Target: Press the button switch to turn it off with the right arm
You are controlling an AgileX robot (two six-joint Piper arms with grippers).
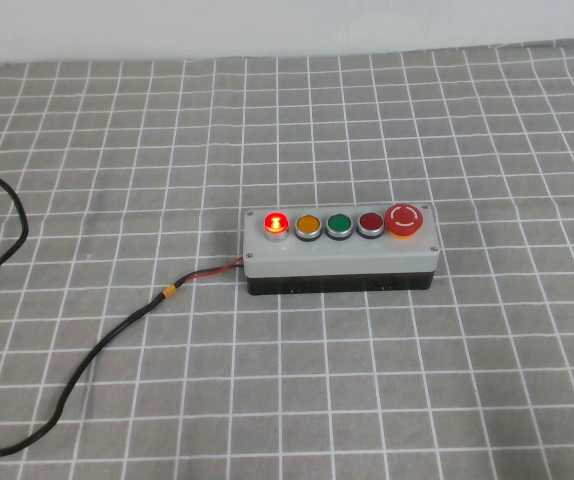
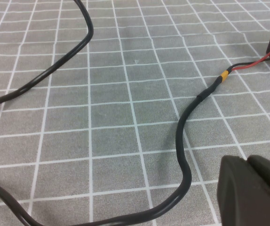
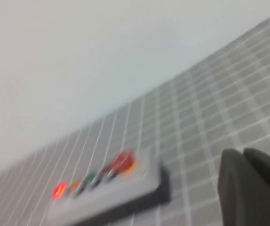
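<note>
The button switch (image 1: 276,222) is a small round red pushbutton, glowing, at the left end of a grey box (image 1: 347,256) in the middle of the table. It also shows lit in the right wrist view (image 3: 58,190), far from my right gripper (image 3: 242,155). That gripper is shut and empty, off to the box's right and above the cloth. My left gripper (image 2: 245,162) is shut and empty, low over the cloth near the black cable (image 2: 184,141). Only the tip of my left gripper shows in the high view, in the bottom left corner.
On the box, right of the lit button, sit an orange button (image 1: 308,226), a green one (image 1: 339,225), a dark red flat one (image 1: 371,224) and a large red mushroom button (image 1: 406,219). A black cable (image 1: 117,335) runs from the box's left end to the table's front left.
</note>
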